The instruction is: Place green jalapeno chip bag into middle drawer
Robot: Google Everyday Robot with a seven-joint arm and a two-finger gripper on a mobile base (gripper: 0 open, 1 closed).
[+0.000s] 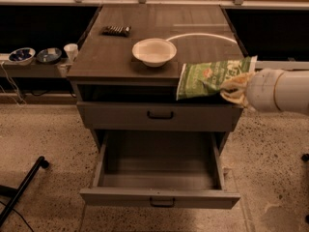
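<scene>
The green jalapeno chip bag (207, 79) is held in the air, lying sideways with its free end pointing left, in front of the cabinet's top front edge at the right. My gripper (235, 88) comes in from the right on a white arm and is shut on the bag's right end. The middle drawer (159, 170) is pulled out wide open below the bag; its pale floor is bare and its front panel with a dark handle (161, 202) faces me.
On the cabinet top stand a white bowl (154, 51) and a small dark ridged bar (116, 30). A closed grey drawer front (120, 116) sits above the open drawer. Small bowls (21, 55) and a cup (71, 51) are on a left shelf. A black leg (24, 187) lies on the floor.
</scene>
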